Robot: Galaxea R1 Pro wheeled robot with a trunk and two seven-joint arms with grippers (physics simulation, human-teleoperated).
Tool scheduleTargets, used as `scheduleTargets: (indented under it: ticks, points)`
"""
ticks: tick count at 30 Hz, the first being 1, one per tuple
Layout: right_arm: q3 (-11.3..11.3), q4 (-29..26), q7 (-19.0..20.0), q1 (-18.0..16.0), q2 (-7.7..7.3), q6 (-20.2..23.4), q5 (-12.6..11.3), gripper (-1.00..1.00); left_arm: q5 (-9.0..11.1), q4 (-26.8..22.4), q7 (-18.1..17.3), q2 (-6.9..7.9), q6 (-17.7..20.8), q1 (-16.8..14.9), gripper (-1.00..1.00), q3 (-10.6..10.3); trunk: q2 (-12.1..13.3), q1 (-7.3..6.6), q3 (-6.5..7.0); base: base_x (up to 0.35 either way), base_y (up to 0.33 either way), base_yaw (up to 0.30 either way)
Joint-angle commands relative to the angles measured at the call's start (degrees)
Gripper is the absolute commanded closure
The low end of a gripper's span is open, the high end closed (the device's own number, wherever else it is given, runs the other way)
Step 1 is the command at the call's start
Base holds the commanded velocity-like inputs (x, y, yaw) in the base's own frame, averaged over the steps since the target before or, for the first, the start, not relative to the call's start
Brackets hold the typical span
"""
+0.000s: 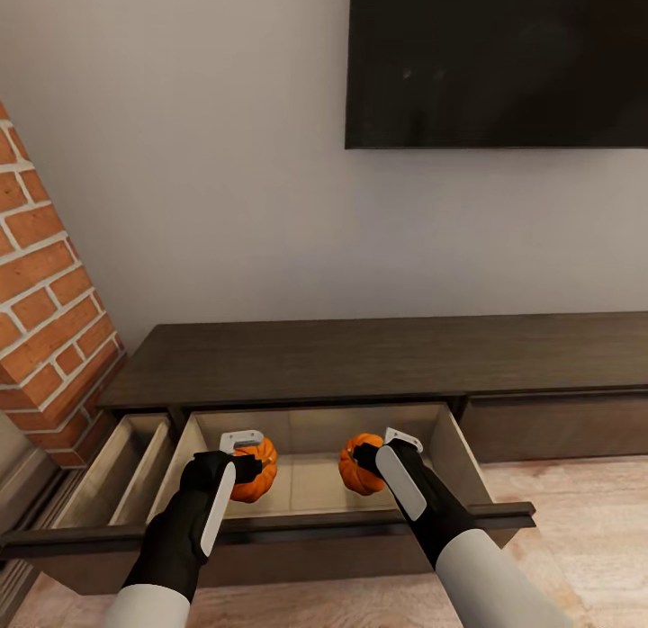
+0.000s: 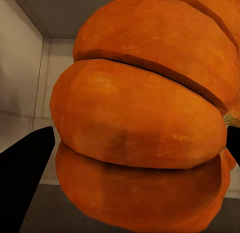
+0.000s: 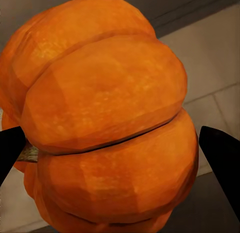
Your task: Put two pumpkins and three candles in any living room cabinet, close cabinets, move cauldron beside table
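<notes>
The long dark-brown cabinet (image 1: 378,358) stands against the wall with its middle drawer (image 1: 310,484) pulled out, showing a pale beige inside. My left gripper (image 1: 243,467) is shut on one orange pumpkin (image 1: 256,479) over the drawer's left half. My right gripper (image 1: 367,457) is shut on the other pumpkin (image 1: 356,471) over the right half. In the left wrist view the ribbed pumpkin (image 2: 140,118) sits between black fingers (image 2: 25,168). In the right wrist view the other pumpkin (image 3: 105,118) is flanked by dark fingers (image 3: 222,163), with its brown stem pointing sideways.
A second, narrower drawer (image 1: 117,471) is open at the cabinet's left end. A red brick column (image 1: 45,295) stands close on the left. A dark TV (image 1: 495,61) hangs on the wall above. Wooden floor (image 1: 585,511) shows to the right of the open drawer front (image 1: 360,522).
</notes>
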Motion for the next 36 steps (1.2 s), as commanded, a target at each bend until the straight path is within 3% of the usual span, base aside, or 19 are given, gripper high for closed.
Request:
scheduleTargets:
  ticks: [1, 16, 36]
  points:
    - [0.2, -0.1, -0.5, 0.0, 0.00, 0.1, -0.4, 1.00, 0.1, -0.1, 0.0, -0.05, 0.2, 0.0, 1.00, 0.1, 0.0, -0.01, -0.05, 0.012, -0.010, 0.000]
    - [0.2, -0.1, -0.5, 0.0, 0.06, 0.0, -0.4, 1.00, 0.1, 0.0, 0.0, -0.05, 0.2, 0.0, 1.00, -0.1, 0.0, -0.01, -0.05, 0.073, -0.065, 0.000]
    - [0.2, -0.2, -0.2, 0.0, 0.39, 0.0, 0.0, 1.00, 0.1, -0.1, 0.2, -0.05, 0.6, 0.0, 1.00, -0.1, -0.3, 0.50, -4.48, 0.000, 0.000, 0.000]
